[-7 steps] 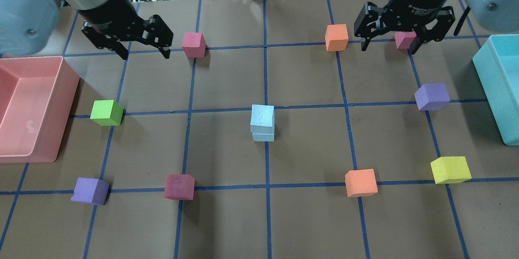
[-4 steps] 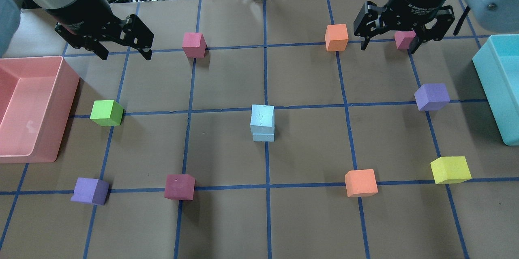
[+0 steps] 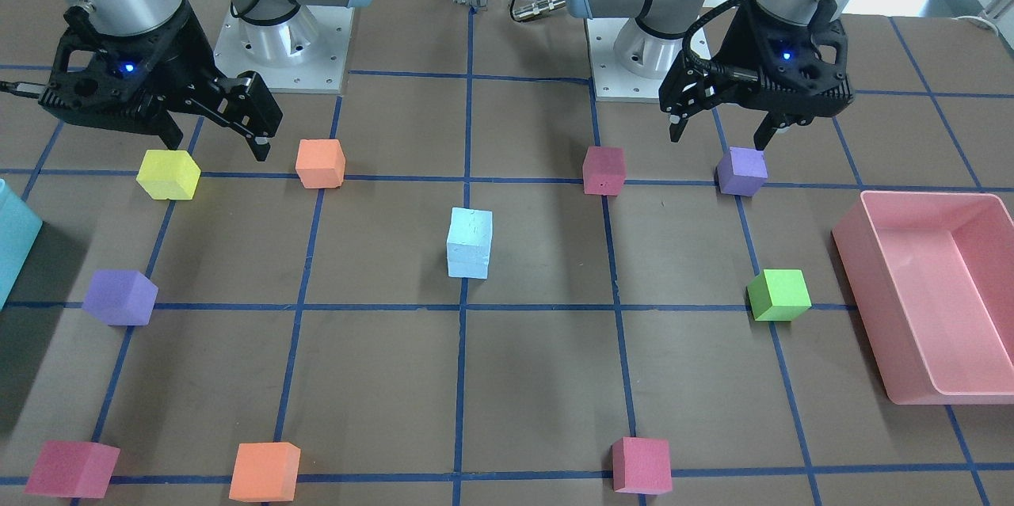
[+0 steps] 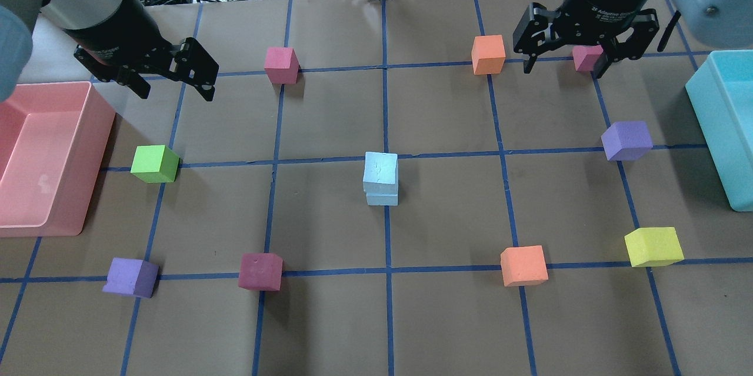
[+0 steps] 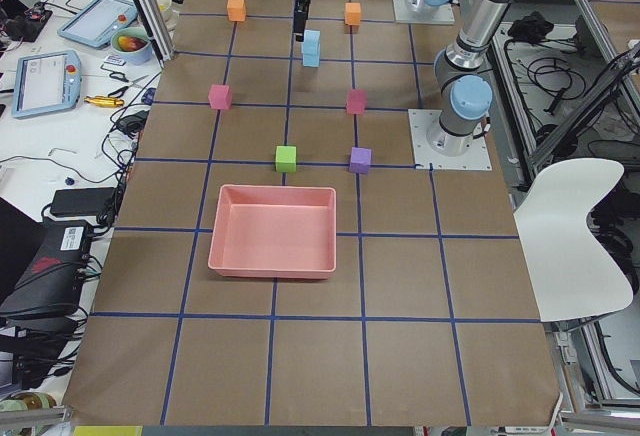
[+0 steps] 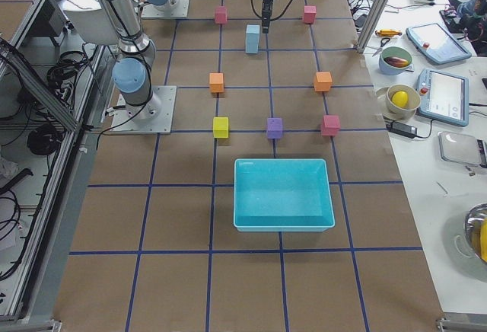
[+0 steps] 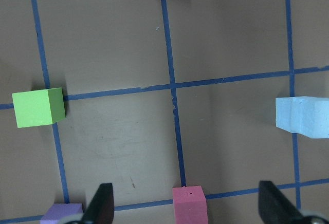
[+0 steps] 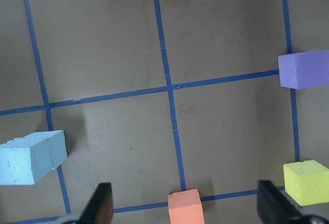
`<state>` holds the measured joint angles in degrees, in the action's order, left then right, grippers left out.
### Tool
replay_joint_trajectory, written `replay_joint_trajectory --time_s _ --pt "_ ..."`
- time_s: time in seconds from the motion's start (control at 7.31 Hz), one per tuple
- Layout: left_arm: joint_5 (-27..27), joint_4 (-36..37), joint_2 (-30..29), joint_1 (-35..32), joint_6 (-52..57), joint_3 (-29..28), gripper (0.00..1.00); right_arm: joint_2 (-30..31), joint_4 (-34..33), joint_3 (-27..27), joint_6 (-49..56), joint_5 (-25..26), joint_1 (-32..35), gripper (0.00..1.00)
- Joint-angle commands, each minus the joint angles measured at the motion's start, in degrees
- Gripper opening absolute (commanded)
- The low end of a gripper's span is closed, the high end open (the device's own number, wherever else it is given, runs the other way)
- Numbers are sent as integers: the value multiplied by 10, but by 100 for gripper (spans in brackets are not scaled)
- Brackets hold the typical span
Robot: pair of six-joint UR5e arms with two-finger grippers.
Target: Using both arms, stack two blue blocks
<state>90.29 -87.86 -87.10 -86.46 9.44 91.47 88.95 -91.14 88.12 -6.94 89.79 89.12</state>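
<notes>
Left gripper pulled farther left, right gripper barely shifted — both wide open, empty, two blue blocks stacked mid-table

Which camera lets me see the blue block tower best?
The exterior front-facing view: the blue stack stands mid-picture, its whole height showing. Overhead shows mostly the top block, only a sliver of the lower block. Side views show it tiny; wrist cameras catch it at their edges.

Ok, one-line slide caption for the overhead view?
Two blue blocks stacked at centre; left gripper and right gripper hover open and empty on either side.
</notes>
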Motion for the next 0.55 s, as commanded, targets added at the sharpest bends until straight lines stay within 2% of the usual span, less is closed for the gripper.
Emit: replay_joint_trajectory --time_s 0.0,0.41 --pt "7 1 4 0 2 -1 100 1 0 1 0 0 0 100" --pt "8 1 4 0 1 5 100 1 0 2 0 2 0 100"
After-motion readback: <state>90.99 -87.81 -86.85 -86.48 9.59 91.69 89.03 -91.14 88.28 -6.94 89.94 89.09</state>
